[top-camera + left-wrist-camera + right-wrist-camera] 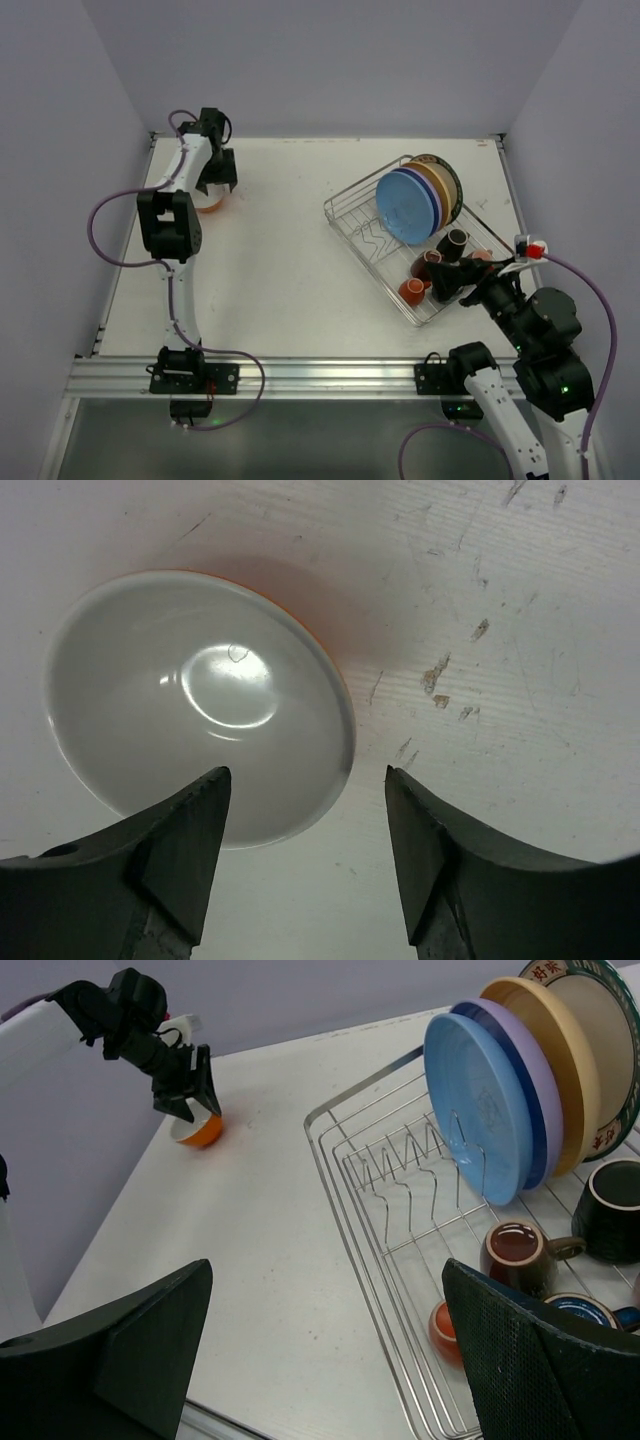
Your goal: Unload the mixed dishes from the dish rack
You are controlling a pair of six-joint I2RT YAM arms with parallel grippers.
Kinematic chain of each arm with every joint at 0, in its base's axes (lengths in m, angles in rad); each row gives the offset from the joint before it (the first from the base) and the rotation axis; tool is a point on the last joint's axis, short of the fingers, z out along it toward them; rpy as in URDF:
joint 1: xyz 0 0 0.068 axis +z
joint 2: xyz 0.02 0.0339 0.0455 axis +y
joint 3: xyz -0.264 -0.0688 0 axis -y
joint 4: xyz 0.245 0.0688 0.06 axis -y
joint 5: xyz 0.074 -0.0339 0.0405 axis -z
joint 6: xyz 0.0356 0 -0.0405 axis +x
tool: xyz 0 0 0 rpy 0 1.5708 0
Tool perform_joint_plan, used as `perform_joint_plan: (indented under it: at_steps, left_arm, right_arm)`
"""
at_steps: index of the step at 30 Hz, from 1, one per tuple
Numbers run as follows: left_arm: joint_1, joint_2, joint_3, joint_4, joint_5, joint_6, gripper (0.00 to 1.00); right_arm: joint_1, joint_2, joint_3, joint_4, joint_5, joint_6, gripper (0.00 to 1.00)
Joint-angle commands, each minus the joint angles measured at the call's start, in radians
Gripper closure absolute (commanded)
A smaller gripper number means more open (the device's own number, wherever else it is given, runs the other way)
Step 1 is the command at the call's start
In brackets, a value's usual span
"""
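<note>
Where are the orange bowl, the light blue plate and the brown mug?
orange bowl (200, 695): left wrist view, middle of its white inside.
light blue plate (480, 1110): right wrist view, middle of its front face.
brown mug (515, 1248): right wrist view, its open top.

Four plates (480, 1110), five mugs (515, 1250), one bowl (190, 690), one rack (362, 238)

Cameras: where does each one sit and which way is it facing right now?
Top external: above and behind the arm bases, looking down on the table; left arm and right arm show.
Left wrist: on the left arm, facing straight down at the orange bowl; open left pincer at bottom.
Right wrist: high above the near side of the dish rack, facing across the table to the left arm; open right pincer at bottom.
Shared: all three show the bowl.
</note>
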Motion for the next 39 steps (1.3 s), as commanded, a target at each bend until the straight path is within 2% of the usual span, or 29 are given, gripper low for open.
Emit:
perform_joint_plan:
  at_steps: [1,4,6,7,8,10,11,14,18,20,23,24,27,32,39]
  left_arm:
    - [-0.001,-0.098,0.0,0.003,0.064,0.048,0.32]
    - [-0.008,-0.213,-0.038,0.062,0.116,0.03,0.2]
    - [-0.024,-0.306,-0.168,0.183,0.148,0.01,0.13]
    - [-0.057,-0.416,-0.235,0.237,0.15,0.001,0.1]
    - [-0.074,-0.47,-0.345,0.272,0.141,-0.012,0.05]
    - [-0.123,-0.61,-0.44,0.352,0.084,-0.042,0.01]
    - [-0.137,-0.656,-0.521,0.371,0.064,-0.055,0.0]
    - [-0.182,-0.822,-0.633,0.435,0.021,-0.108,0.0]
    - [-0.205,-1.079,-0.866,0.547,0.062,-0.154,0.0]
    - [-0.205,-1.144,-0.902,0.546,0.073,-0.141,0.0]
    - [-0.205,-1.262,-0.932,0.476,0.111,-0.092,0.0]
    - [-0.205,-1.29,-0.952,0.462,0.122,-0.058,0.0]
    - [-0.205,-1.42,-1.024,0.46,0.07,-0.015,0.0]
    - [-0.205,-1.591,-1.199,0.55,-0.005,-0.03,0.0]
    - [-0.206,-1.62,-1.302,0.593,-0.073,-0.015,0.0]
  right_arm:
    - [0.001,0.023,-0.012,0.04,0.01,-0.005,0.01]
    - [0.003,0.052,-0.036,0.095,0.008,-0.004,0.01]
    - [0.001,0.112,-0.061,0.142,0.01,-0.001,0.01]
    - [0.001,0.142,-0.062,0.183,0.011,-0.005,0.01]
    - [0.001,0.175,-0.062,0.194,0.027,-0.007,0.01]
    - [0.003,0.288,-0.035,0.218,0.048,-0.034,0.01]
    - [0.001,0.326,-0.004,0.22,0.071,-0.05,0.01]
    - [0.001,0.491,0.053,0.211,0.11,-0.111,0.01]
    - [0.001,0.663,0.168,0.174,0.238,-0.156,0.01]
    - [0.001,0.716,0.191,0.211,0.263,-0.2,0.03]
    - [0.001,0.784,0.243,0.214,0.248,-0.289,0.19]
    - [0.001,0.802,0.26,0.194,0.254,-0.32,0.31]
    - [0.01,0.877,0.329,0.15,0.283,-0.363,0.47]
    - [0.078,0.956,0.398,0.146,0.387,-0.418,0.5]
    - [0.147,1.109,0.491,0.14,0.579,-0.547,0.51]
